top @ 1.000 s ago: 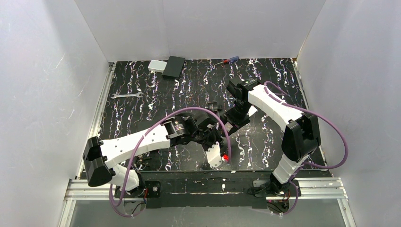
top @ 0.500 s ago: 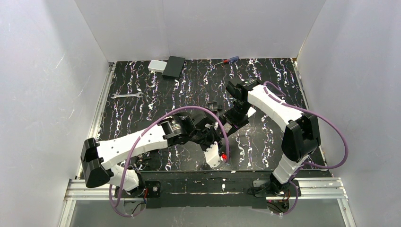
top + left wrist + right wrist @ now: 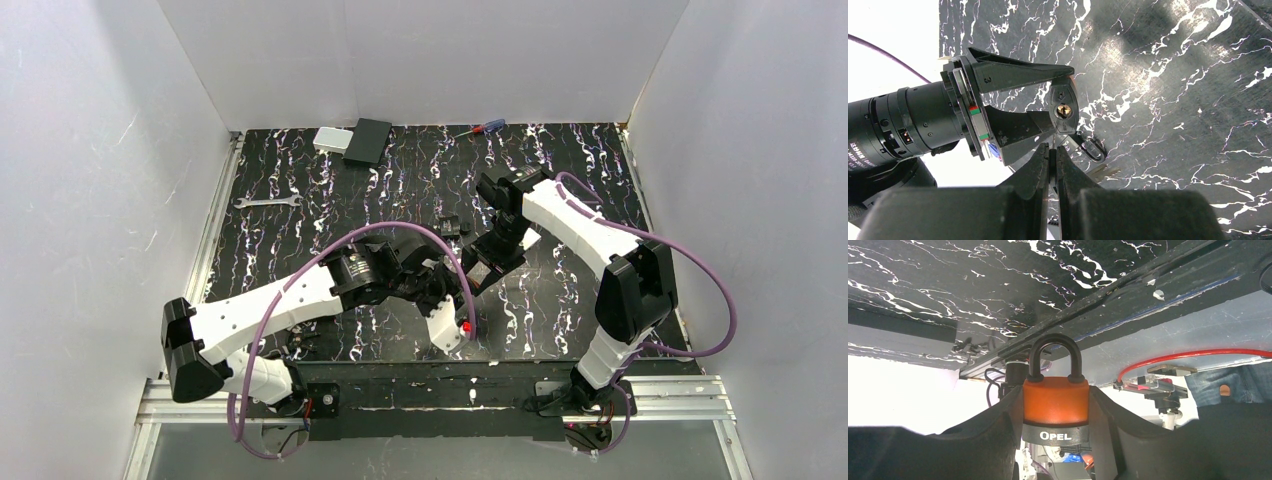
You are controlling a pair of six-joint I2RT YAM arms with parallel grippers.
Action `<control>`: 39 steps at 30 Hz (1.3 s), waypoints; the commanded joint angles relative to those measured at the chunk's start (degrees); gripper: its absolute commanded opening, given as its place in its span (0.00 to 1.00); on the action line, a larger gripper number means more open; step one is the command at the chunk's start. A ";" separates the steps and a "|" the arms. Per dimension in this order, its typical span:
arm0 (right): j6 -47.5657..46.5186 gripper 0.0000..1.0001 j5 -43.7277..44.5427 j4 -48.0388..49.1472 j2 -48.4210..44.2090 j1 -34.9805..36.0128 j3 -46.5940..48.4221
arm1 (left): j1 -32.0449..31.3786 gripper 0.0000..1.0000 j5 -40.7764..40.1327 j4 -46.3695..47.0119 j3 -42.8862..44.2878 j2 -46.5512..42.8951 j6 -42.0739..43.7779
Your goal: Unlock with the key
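orange padlock (image 3: 1055, 410) clamped in r claw (image 3: 1055, 393); l claw (image 3: 1052, 150) pinched shut on key (image 3: 1093, 149).

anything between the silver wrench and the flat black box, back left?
Top view: only bare black marbled mat between the long silver wrench and the flat black box.

The word "OPEL" is printed in white capitals on the dark grey band (image 3: 1055, 435) along the lower edge of the orange-bodied padlock (image 3: 1055, 407), as seen in the right wrist view. In the left wrist view, small white lettering runs along the black cylindrical arm housing (image 3: 903, 125) at the left edge of the picture. It is too small to be read.
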 commanded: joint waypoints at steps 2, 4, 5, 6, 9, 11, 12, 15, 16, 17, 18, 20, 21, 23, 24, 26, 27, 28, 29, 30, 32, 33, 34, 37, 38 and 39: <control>-0.15 0.01 -1.46 -3.11 -0.16 0.26 2.24 | 0.03 0.00 1.04 1.08 -0.13 -0.58 -0.55; -0.19 0.01 -1.54 -3.11 -0.05 0.26 2.24 | -0.17 0.00 1.13 1.54 0.01 -0.31 -0.47; -0.19 0.01 -1.62 -3.03 -0.06 0.26 2.24 | -0.26 0.00 1.22 1.57 0.07 -0.31 -0.46; -0.20 0.01 -1.68 -3.02 0.00 0.26 2.17 | -0.33 0.00 1.35 1.62 0.10 -0.39 -0.46; -0.26 0.01 -1.74 -2.93 0.39 0.26 2.24 | -0.59 0.00 2.11 1.38 0.15 -1.29 -0.74; -0.36 0.01 -2.05 -2.93 0.82 0.17 2.47 | -0.76 0.00 2.40 0.69 0.09 -1.94 -0.90; -0.49 0.01 -2.14 -2.93 1.00 0.17 2.78 | -0.81 0.00 2.58 0.17 -0.05 -2.32 -0.90; -0.38 0.01 -2.07 -2.93 1.21 0.17 3.32 | -0.88 0.00 3.04 -1.08 -0.78 -3.30 -1.08; -0.37 0.01 -2.01 -2.93 1.22 0.17 3.42 | -0.98 0.00 3.07 -1.48 -1.17 -3.51 -1.00; -0.29 0.01 -1.99 -2.93 1.17 0.17 3.40 | -0.99 0.00 3.04 -1.65 -1.53 -3.83 -1.04; -0.24 0.01 -1.98 -2.93 1.09 0.17 3.39 | -0.99 0.00 3.07 -1.67 -1.80 -4.17 -1.12; -0.23 0.01 -1.94 -2.93 1.07 0.17 3.39 | -0.99 0.00 2.99 -1.68 -2.25 -4.58 -1.40; -0.20 0.01 -1.90 -2.93 1.04 0.16 3.39 | -0.99 0.00 3.00 -1.68 -2.62 -4.73 -1.43; -0.19 0.01 -1.94 -2.93 1.06 0.08 3.34 | -1.06 0.00 2.99 -1.56 -3.00 -4.78 -1.47; -0.16 0.01 -1.90 -2.93 1.08 0.10 3.38 | -1.08 0.00 2.94 -1.13 -3.23 -4.79 -1.62; -0.08 0.01 -1.81 -2.93 1.02 0.08 3.39 | -1.09 0.00 2.61 -0.21 -3.43 -4.52 -1.69; 0.02 0.01 -1.74 -2.93 0.93 0.12 3.39 | -1.15 0.00 2.43 0.25 -3.49 -4.31 -1.76; 0.11 0.01 -1.66 -2.93 0.91 0.16 3.39 | -1.16 0.00 2.27 0.71 -3.51 -4.16 -1.78; 0.20 0.01 -1.64 -2.98 0.86 0.10 3.32 | -1.17 0.00 2.09 1.16 -3.47 -3.98 -1.71; 0.24 0.01 -1.57 -3.01 0.82 0.16 3.30 | -1.17 0.00 1.91 1.45 -3.43 -3.81 -1.68; 0.33 0.01 -1.46 -3.11 0.81 0.17 3.23 | -1.17 0.00 1.84 2.01 -3.44 -3.48 -1.69; 0.38 0.01 -1.45 -3.11 0.83 0.17 3.21 | -1.17 0.00 1.84 2.20 -3.43 -3.35 -1.63; 0.36 0.01 -1.38 -3.11 0.89 0.17 3.21 | -1.17 0.00 1.91 2.46 -3.33 -3.18 -1.68; 0.30 0.01 -1.24 -3.11 1.01 0.17 3.21 | -1.17 0.00 2.26 2.86 -3.17 -2.85 -1.69; 0.15 0.01 -1.21 -3.11 1.08 0.17 3.26 | -1.12 0.00 2.28 2.96 -3.04 -2.71 -1.69; 0.08 0.01 -1.13 -3.11 1.14 0.17 3.36 | -1.16 0.00 2.28 2.98 -3.01 -2.56 -1.54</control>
